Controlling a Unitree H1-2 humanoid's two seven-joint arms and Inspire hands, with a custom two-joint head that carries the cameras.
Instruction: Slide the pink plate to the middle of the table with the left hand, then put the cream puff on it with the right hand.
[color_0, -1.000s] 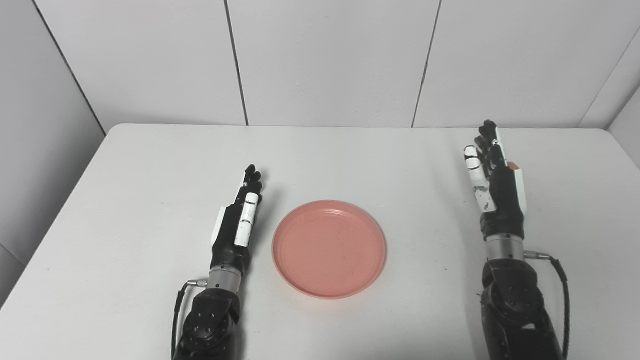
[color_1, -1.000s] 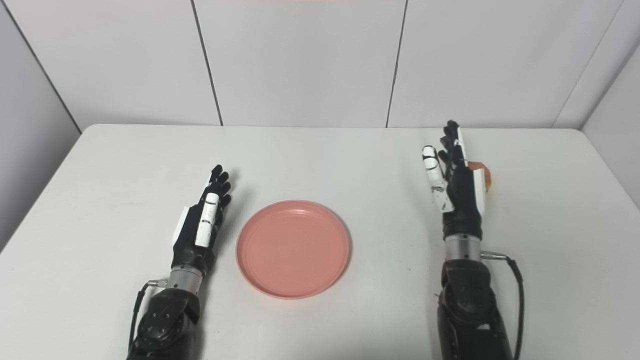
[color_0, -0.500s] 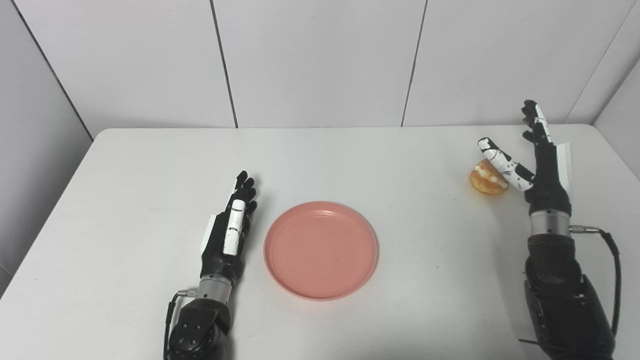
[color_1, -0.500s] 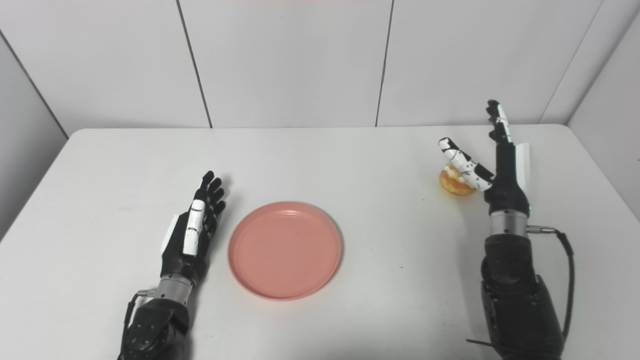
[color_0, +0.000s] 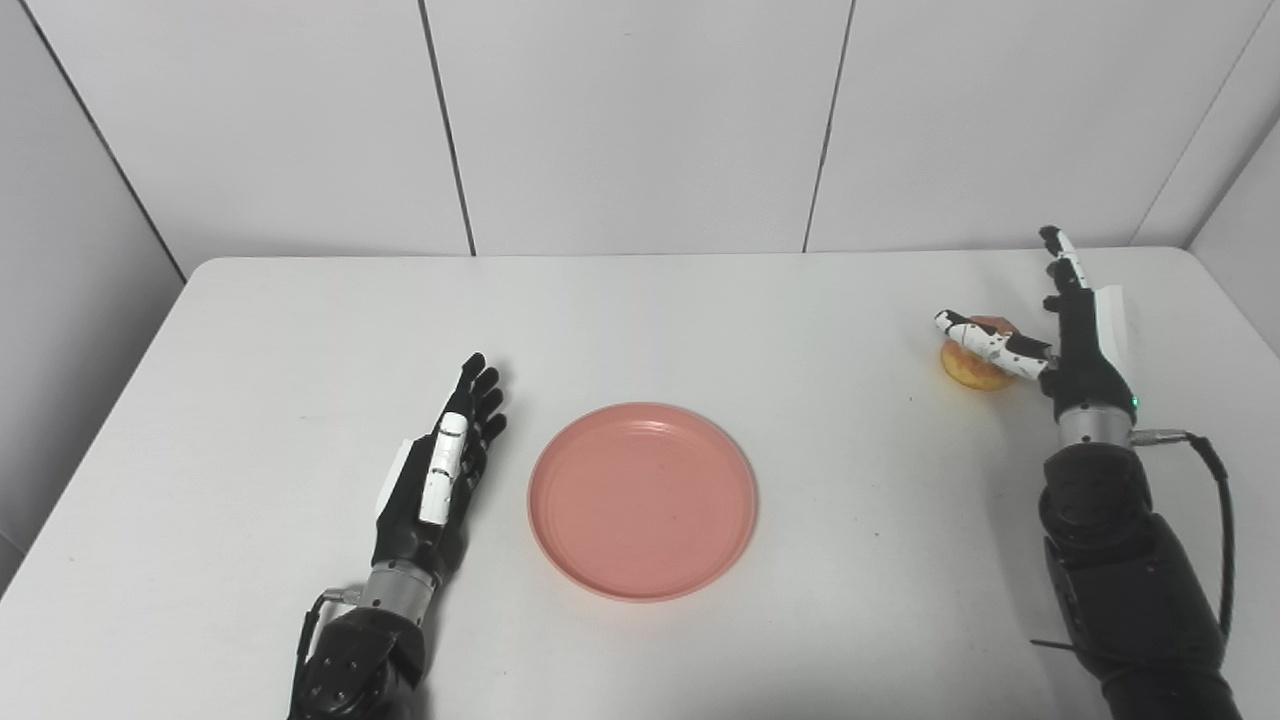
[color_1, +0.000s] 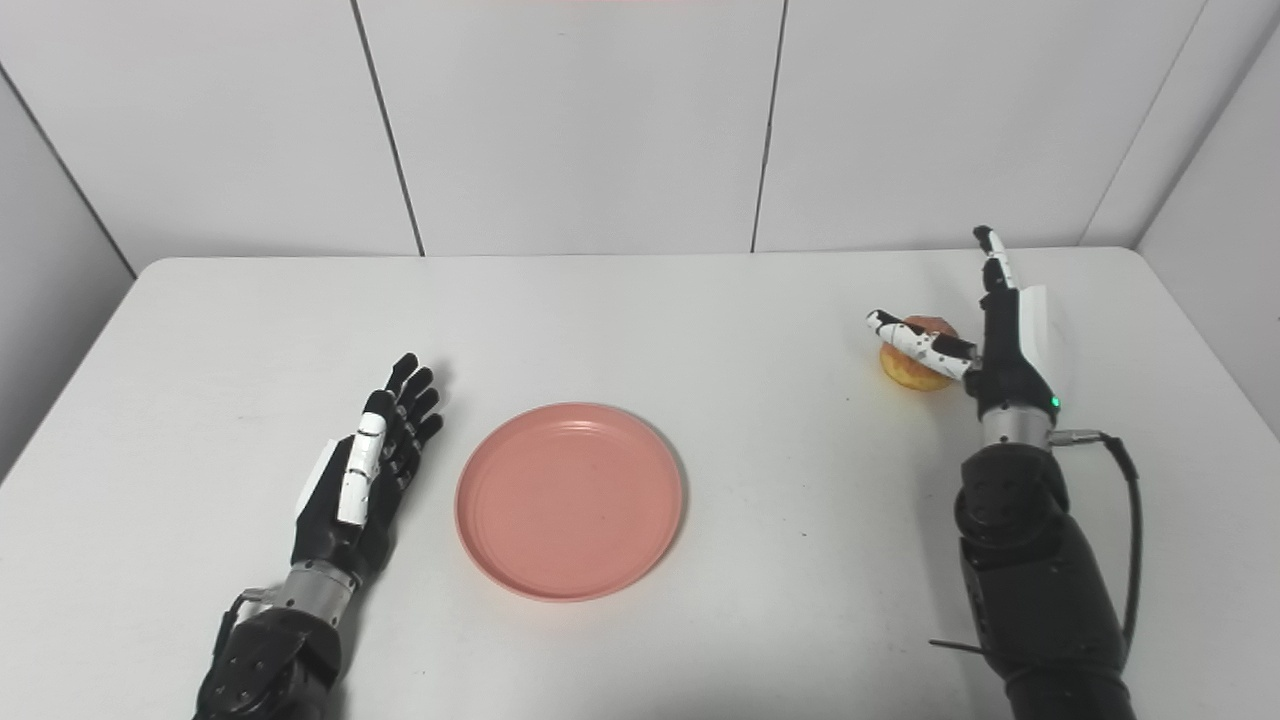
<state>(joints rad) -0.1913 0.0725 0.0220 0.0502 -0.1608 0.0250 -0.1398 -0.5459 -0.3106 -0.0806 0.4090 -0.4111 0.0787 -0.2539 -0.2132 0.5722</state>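
Note:
The pink plate (color_0: 642, 499) lies empty near the middle of the white table (color_0: 700, 320). A golden cream puff (color_0: 972, 366) sits on the table at the far right. My right hand (color_0: 1072, 340) stands beside it on the puff's right, open, fingers pointing up and the thumb stretched across the puff's top. Whether the thumb touches it is unclear. My left hand (color_0: 440, 475) rests open and flat to the left of the plate, a short gap away from its rim, holding nothing.
White wall panels rise right behind the table's far edge (color_0: 640, 254). The table's right edge runs close to the right arm (color_0: 1130, 560). Bare tabletop surrounds the plate on all sides.
The right hand swung out to the right of the cream puff, then lowered, its thumb coming down over the puff. The left hand drew back left, away from the plate. The camera shifted slightly.

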